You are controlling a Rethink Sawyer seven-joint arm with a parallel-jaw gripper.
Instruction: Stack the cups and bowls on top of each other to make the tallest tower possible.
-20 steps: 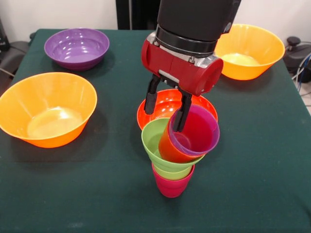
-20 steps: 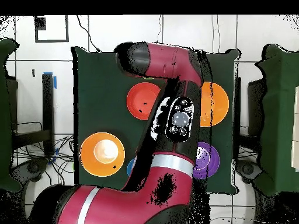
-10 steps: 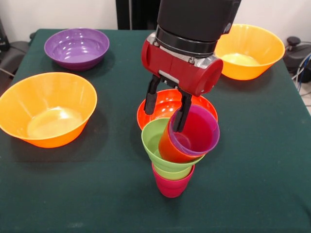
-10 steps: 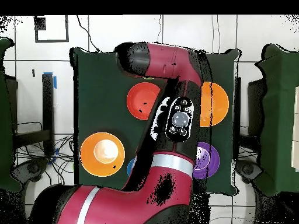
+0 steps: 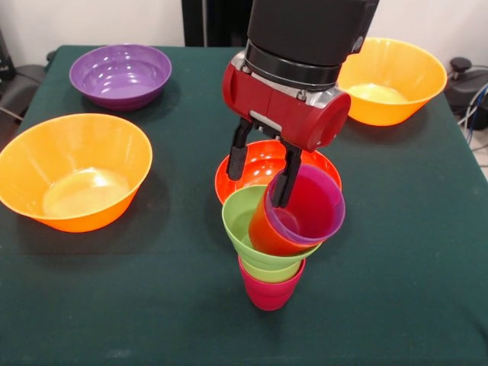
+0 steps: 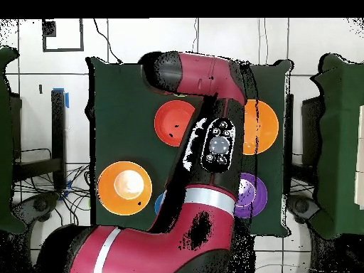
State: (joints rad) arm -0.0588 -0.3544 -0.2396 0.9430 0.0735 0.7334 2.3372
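Note:
The tower stands near the table's front in the front view: a crimson cup (image 5: 268, 290) at the bottom, a lime green cup (image 5: 242, 221) in it, then an orange-red cup (image 5: 264, 233) with a purple cup (image 5: 309, 204) nested inside. The top two lean over. My gripper (image 5: 257, 185) is open just above the tower. One finger reaches inside the purple cup's rim, the other hangs outside over the red-orange bowl (image 5: 261, 162). In the overhead view the arm (image 6: 213, 142) hides the tower and gripper.
A purple bowl (image 5: 120, 74) sits far left and large orange bowls stand at the left (image 5: 75, 169) and far right (image 5: 393, 78). The overhead view shows the red-orange bowl (image 6: 171, 122), both orange bowls (image 6: 124, 186) (image 6: 266, 126), the purple bowl (image 6: 251, 196) and a blue sliver (image 6: 158, 203).

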